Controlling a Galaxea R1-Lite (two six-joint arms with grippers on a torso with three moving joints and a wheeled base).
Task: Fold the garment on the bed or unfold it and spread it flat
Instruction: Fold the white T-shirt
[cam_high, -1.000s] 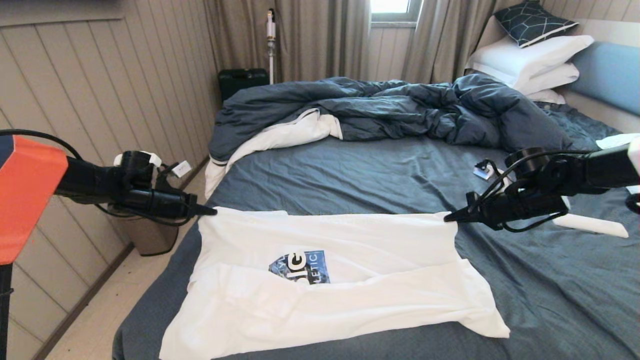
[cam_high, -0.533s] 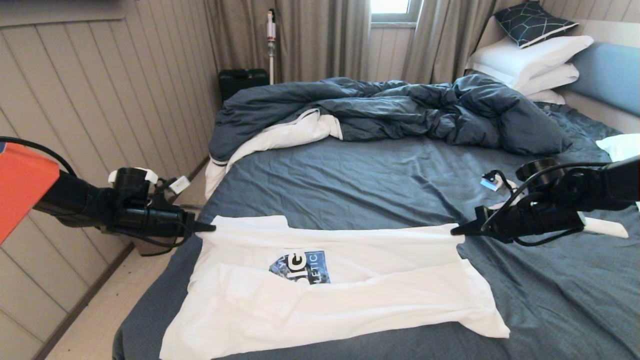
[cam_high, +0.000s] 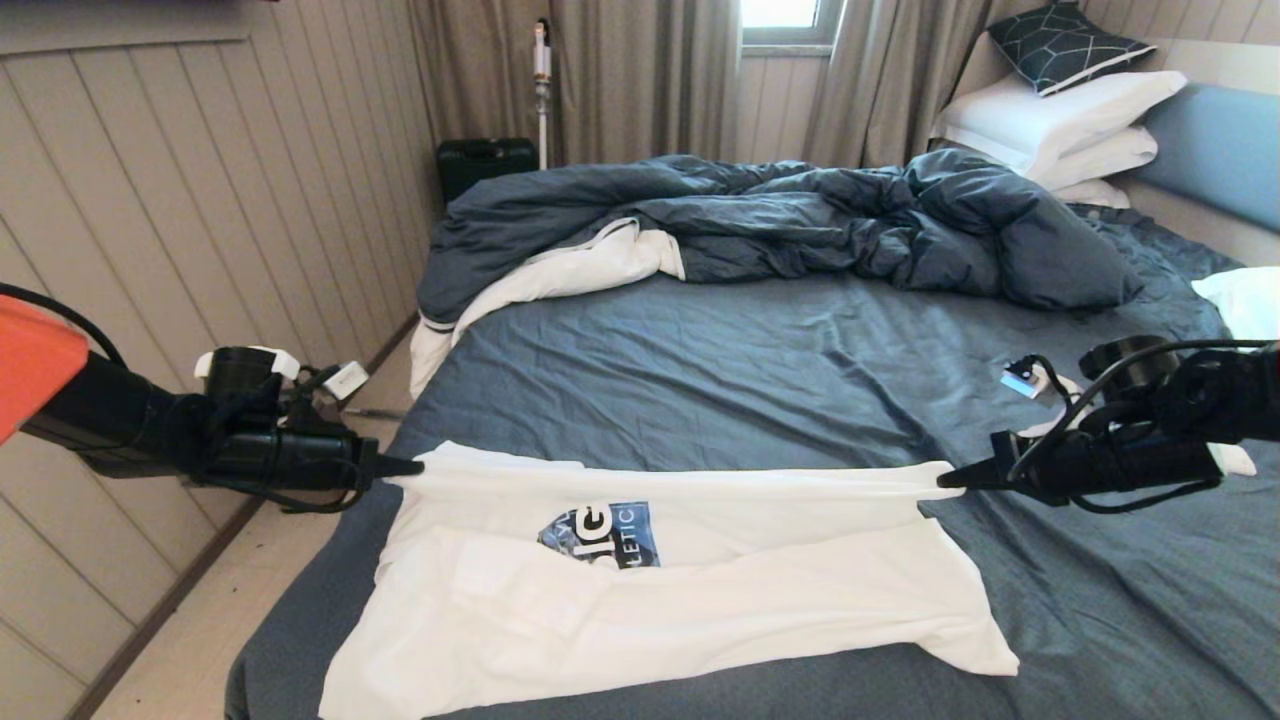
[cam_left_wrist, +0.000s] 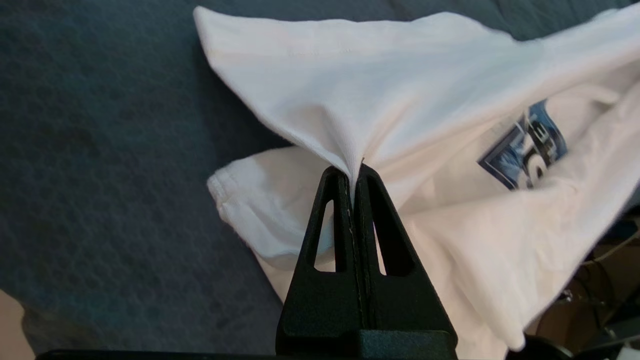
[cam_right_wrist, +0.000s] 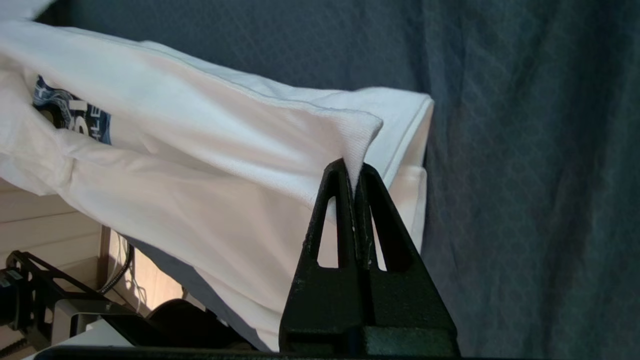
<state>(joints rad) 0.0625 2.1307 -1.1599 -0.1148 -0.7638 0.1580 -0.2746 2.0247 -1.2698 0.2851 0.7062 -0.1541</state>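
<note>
A white garment (cam_high: 660, 590) with a blue printed logo (cam_high: 600, 533) lies across the near part of the bed (cam_high: 760, 370), partly folded over itself. My left gripper (cam_high: 418, 466) is shut on its far left corner, and the cloth (cam_left_wrist: 380, 95) rises pinched from its tips (cam_left_wrist: 353, 170). My right gripper (cam_high: 945, 482) is shut on the far right corner; the fabric (cam_right_wrist: 225, 150) is nipped at the tips (cam_right_wrist: 354, 170). The far edge is stretched taut between both grippers, just above the sheet.
A rumpled dark duvet (cam_high: 780, 220) lies across the far half of the bed, white pillows (cam_high: 1060, 125) at the far right. A panelled wall (cam_high: 180, 200) and floor strip (cam_high: 200, 620) run along the left. A small white cloth piece (cam_high: 1240, 300) lies at the right.
Both grippers have come toward me and lower with the garment's far edge, and moved farther apart, pulling that edge taut.
</note>
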